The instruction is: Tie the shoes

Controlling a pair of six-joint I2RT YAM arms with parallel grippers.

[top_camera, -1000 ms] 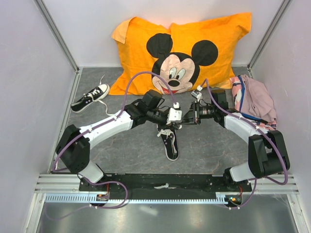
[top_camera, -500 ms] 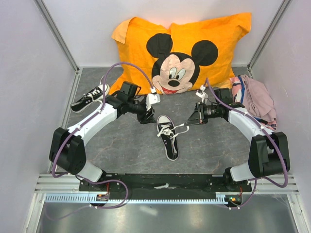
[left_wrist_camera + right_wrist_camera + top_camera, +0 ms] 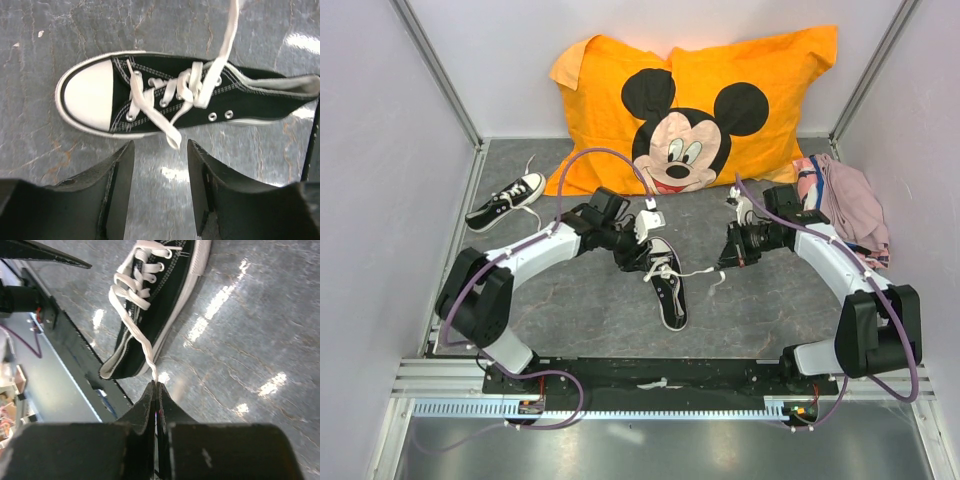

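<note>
One shoe [image 3: 667,288], black with white laces and toe cap, lies on its sole in the middle of the grey floor, toe away from the arm bases. My left gripper [image 3: 641,253] is open and empty just beside its laced top. In the left wrist view the shoe [image 3: 200,102] lies across the frame and a loose lace end [image 3: 172,139] hangs just ahead of my open left gripper [image 3: 160,147]. My right gripper [image 3: 156,385] is shut on the other lace [image 3: 140,337], which runs taut from the shoe [image 3: 160,295]. It is to the right of the shoe [image 3: 724,258]. The second shoe [image 3: 506,200] lies at the far left.
An orange Mickey Mouse pillow [image 3: 700,95] leans on the back wall. A pink cloth bundle [image 3: 847,208] lies at the right wall. Walls close both sides. The black base rail [image 3: 660,375] runs along the near edge.
Both grippers left the shoe's knot area. The left swung out left, then came back to the shoe, open. The right drew away to the right, holding a lace.
</note>
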